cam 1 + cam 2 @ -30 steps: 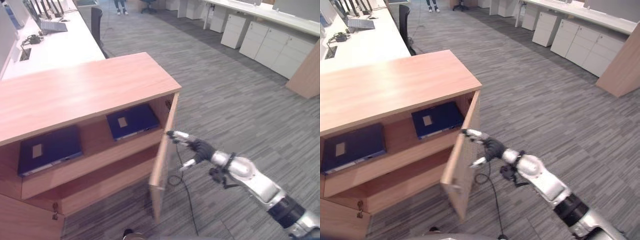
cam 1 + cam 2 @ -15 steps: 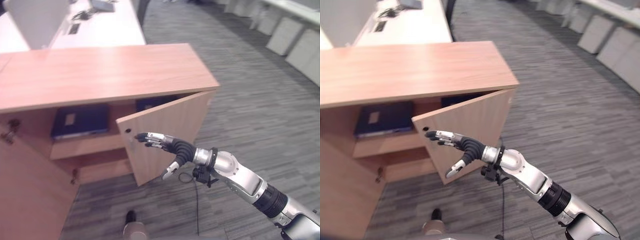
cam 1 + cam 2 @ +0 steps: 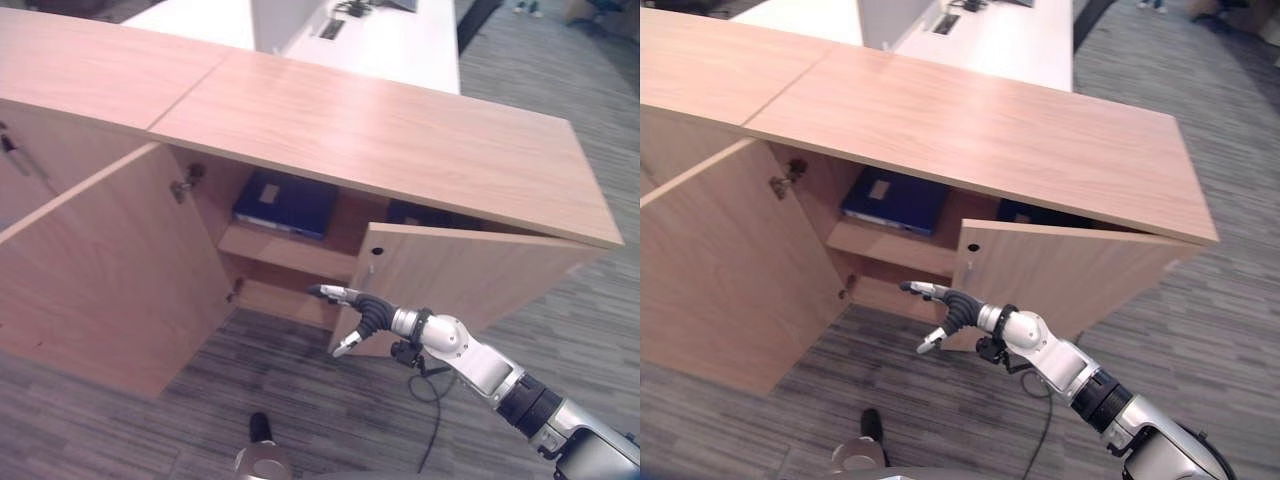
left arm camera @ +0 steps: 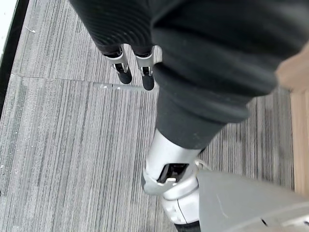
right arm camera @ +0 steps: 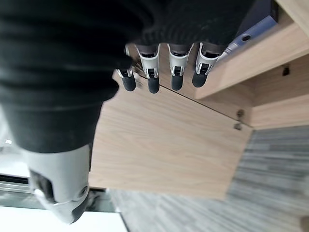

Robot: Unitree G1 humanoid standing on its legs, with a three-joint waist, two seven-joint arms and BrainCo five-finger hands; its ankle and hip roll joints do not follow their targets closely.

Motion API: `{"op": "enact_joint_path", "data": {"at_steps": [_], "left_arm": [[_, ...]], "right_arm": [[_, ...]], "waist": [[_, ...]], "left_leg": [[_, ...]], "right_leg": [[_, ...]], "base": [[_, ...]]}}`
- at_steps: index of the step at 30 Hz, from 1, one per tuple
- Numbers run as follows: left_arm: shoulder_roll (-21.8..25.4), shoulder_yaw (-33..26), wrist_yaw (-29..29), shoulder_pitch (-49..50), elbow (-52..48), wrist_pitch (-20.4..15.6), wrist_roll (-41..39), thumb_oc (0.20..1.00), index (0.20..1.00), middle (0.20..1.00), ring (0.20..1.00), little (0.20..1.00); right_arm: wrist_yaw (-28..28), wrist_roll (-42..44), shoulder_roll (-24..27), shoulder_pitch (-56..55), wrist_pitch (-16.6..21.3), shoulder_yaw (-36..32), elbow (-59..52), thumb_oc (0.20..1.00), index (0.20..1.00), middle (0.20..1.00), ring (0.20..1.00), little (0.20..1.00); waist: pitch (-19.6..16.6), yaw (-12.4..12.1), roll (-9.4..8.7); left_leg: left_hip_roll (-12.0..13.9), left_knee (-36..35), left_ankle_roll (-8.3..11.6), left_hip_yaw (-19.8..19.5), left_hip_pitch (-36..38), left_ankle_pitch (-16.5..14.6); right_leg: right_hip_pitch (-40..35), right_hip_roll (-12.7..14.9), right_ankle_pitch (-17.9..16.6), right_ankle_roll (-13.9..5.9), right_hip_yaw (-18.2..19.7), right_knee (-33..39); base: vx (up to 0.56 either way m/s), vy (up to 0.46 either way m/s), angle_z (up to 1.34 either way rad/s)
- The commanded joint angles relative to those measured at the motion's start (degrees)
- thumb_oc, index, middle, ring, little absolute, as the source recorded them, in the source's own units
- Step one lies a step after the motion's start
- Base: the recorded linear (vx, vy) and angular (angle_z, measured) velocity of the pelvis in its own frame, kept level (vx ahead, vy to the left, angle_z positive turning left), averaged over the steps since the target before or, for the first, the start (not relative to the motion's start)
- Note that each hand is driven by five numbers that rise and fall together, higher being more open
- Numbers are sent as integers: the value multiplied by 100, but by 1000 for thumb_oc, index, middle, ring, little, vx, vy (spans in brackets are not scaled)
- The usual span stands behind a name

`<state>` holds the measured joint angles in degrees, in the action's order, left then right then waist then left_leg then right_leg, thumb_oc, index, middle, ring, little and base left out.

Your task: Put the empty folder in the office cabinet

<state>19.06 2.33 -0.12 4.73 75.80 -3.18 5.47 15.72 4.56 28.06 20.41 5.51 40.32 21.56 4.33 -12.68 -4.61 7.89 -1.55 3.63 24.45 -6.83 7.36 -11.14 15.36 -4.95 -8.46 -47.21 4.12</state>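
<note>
The right hand (image 3: 362, 312) reaches out low in front of the cabinet (image 3: 380, 130), its fingers (image 5: 153, 77) straight and spread, the thumb hanging below, holding nothing. It hovers just off the free edge of the right-hand door (image 3: 470, 280), which stands partly swung across the opening. The left hand (image 4: 133, 65) hangs over the carpet (image 4: 58, 145), well away from the work; its fingers point down fairly straight and it too is empty.

A dark blue folder (image 3: 287, 202) lies flat on the upper shelf (image 3: 290, 252), above and beyond the right hand's fingertips. The corner of a second dark folder (image 3: 420, 214) shows behind the top of the right-hand door. So the folder looks to be already inside, and the step in hand is probably closing the doors.

A folder of this kind is likely stiff, flat and light when empty, with a smooth cover that could slide on the wooden shelf. If it needed shifting, the spine or front edge facing the hand would be the best place to pinch it; a push with flat fingers would also serve.

The left-hand door (image 3: 110, 270) stands wide open, far to the hand's left. The right-hand door partly blocks the way to the second folder. Behind the cabinet there is a white desk (image 3: 380, 40).
</note>
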Motion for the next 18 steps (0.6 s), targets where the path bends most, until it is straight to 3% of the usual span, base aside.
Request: {"op": "enact_joint_path", "data": {"at_steps": [1, 2, 4, 5, 6, 7, 8, 9, 10, 11, 13, 14, 15, 18], "left_arm": [[-90, 393, -8, 45, 137, -35, 121, 1000, 1000, 1000, 1000, 1000], [-136, 481, 11, -29, 140, -43, 77, 1000, 1000, 1000, 1000, 1000], [-143, 542, 25, -71, 156, -32, 79, 1000, 1000, 1000, 1000, 1000], [-186, 686, 87, -195, 208, -1, 72, 1000, 1000, 1000, 1000, 1000], [-183, 690, 89, -198, 208, 0, 70, 1000, 1000, 1000, 1000, 1000], [-157, 770, 139, -259, 200, 39, 19, 1000, 1000, 1000, 1000, 1000], [-121, 832, 167, -341, 229, 43, -21, 1000, 1000, 1000, 1000, 1000], [-123, 873, 185, -407, 237, 19, -79, 1000, 1000, 1000, 1000, 1000], [-135, 952, 233, -500, 267, -7, -203, 1000, 1000, 1000, 1000, 1000], [-136, 958, 234, -507, 271, -9, -207, 1000, 1000, 1000, 1000, 1000], [-175, 1027, 245, -507, 308, -45, -346, 1000, 1000, 1000, 1000, 1000], [-246, 1022, 246, -515, 343, -72, -461, 1000, 1000, 1000, 1000, 1000], [-341, 912, 245, -507, 395, -72, -592, 1000, 1000, 1000, 1000, 1000], [-437, 644, 289, -426, 447, -78, -886, 1000, 1000, 1000, 1000, 1000]], "right_arm": [[-324, -826, -271, -83, -26, 55, 607, 1000, 1000, 1000, 1000, 1000], [-534, -1357, -650, -183, -154, 14, 1564, 1000, 1000, 1000, 1000, 1000], [-626, -1578, -848, -206, -208, -20, 2051, 1000, 1000, 1000, 1000, 1000], [-817, -1825, -1215, -347, -342, -130, 2937, 1000, 1000, 1000, 1000, 1000], [-829, -1832, -1232, -338, -328, -135, 2966, 1000, 1000, 1000, 1000, 1000], [-990, -1783, -1449, -468, -423, -344, 3496, 1000, 1000, 1000, 1000, 1000], [-1121, -1631, -1503, -564, -485, -556, 3778, 1000, 1000, 1000, 1000, 1000], [-1197, -1520, -1565, -582, -475, -681, 4033, 1000, 1000, 1000, 1000, 1000], [-1345, -1129, -1647, -663, -539, -1082, 4599, 1000, 1000, 1000, 1000, 1000], [-1350, -1124, -1652, -651, -527, -1086, 4620, 1000, 1000, 1000, 1000, 1000], [-1461, -898, -1667, -733, -538, -1303, 4807, 1000, 1000, 1000, 1000, 1000], [-1580, -761, -1654, -882, -538, -1505, 5109, 1000, 1000, 1000, 1000, 1000], [-1601, -702, -1700, -907, -577, -1598, 5215, 1000, 1000, 1000, 1000, 1000], [-1607, -739, -1779, -1011, -641, -1688, 5504, 1000, 1000, 1000, 1000, 1000]], "waist": [[-241, -261, 216], [-300, -374, 215], [-305, -360, 191], [-259, -237, 202], [-251, -223, 182], [-163, -43, 263], [-131, 89, 345], [-107, 150, 404], [-79, 268, 580], [-84, 256, 590], [8, 478, 699], [67, 616, 570], [45, 589, 499], [-88, 522, 435]], "left_leg": [[-70, -325, -4, -565, 11, -186], [-357, -323, -120, -783, 71, -325], [-564, -325, -207, -910, 146, -425], [-980, -345, -431, -1205, 316, -610], [-1016, -345, -455, -1214, 316, -608], [-1237, -345, -603, -1525, 409, -704], [-1247, -345, -624, -1710, 412, -731], [-1259, -345, -620, -1859, 415, -734], [-1160, -345, -556, -2161, 441, -648], [-1130, -345, -534, -2160, 432, -651], [-1036, -345, -435, -2569, 482, -574], [-1202, -345, -441, -2835, 463, -511], [-1287, -345, -407, -2967, 478, -556], [-1220, -345, -296, -3025, 427, -567]], "right_leg": [[181, -2, 396, -77, 66, -331], [39, 332, 273, -187, -132, -584], [-21, 572, 97, -324, -197, -836], [-33, 1203, -560, -539, -123, -1671], [-37, 1250, -559, -547, -140, -1705], [212, 1655, -961, -546, 356, -2537], [386, 1613, -878, -465, 744, -2738], [595, 1503, -700, -389, 1086, -2745], [970, 1053, -28, -106, 1524, -2576], [982, 1026, 6, -74, 1518, -2584], [1386, 188, 767, 246, 2189, -2161], [1414, -530, 727, 296, 2678, -1204], [1255, -600, 660, 217, 2657, -922], [1081, -758, 600, 266, 2585, -520]], "base": [[160, 251, 71], [130, 190, 62], [238, 307, 68], [266, 345, 103], [291, 409, 182], [140, 186, 131], [161, 179, 142], [149, -19, 101], [109, -61, 124], [110, -131, 142], [75, -191, 100], [111, -231, 107], [101, -233, 126], [91, -176, 95]]}}
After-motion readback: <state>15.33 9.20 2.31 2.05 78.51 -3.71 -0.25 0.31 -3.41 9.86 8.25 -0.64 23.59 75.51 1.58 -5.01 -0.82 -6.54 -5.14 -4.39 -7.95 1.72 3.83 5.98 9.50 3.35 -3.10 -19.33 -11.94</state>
